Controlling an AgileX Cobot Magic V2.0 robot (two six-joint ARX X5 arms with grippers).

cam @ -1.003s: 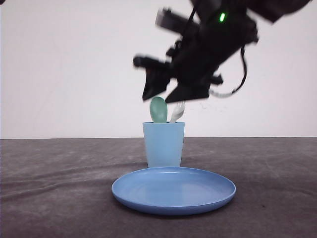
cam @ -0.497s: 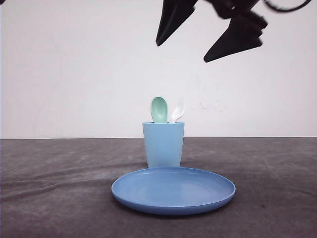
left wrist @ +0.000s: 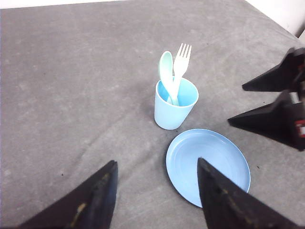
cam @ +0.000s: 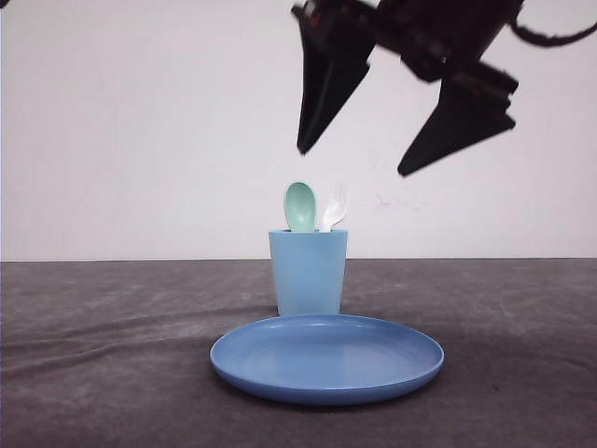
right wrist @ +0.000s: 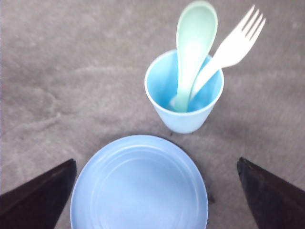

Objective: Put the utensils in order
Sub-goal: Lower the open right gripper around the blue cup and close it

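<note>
The mint-green spoon (cam: pixel 299 205) and the white fork (cam: pixel 334 206) stand upright side by side in the light blue cup (cam: pixel 308 273), heads above its rim. My right gripper (cam: pixel 353 161) hangs open and empty above the cup, clear of both utensils. From the right wrist, spoon (right wrist: pixel 194 38) and fork (right wrist: pixel 236 43) lean in the cup (right wrist: pixel 183 119), and the right gripper (right wrist: pixel 156 162) is spread wide over the plate (right wrist: pixel 138 186). In the left wrist view the left gripper (left wrist: pixel 157 162) is open and empty, high over the table and apart from the cup (left wrist: pixel 169 114).
A round blue plate (cam: pixel 326 359) lies on the grey cloth just in front of the cup. A white wall stands behind the table. The right gripper's fingers (left wrist: pixel 267 114) show past the plate (left wrist: pixel 209 160) in the left wrist view.
Earlier the right gripper was right at the utensil heads above the cup. It rose, spread open wide, then dropped slightly. Spoon and fork stay in the cup.
</note>
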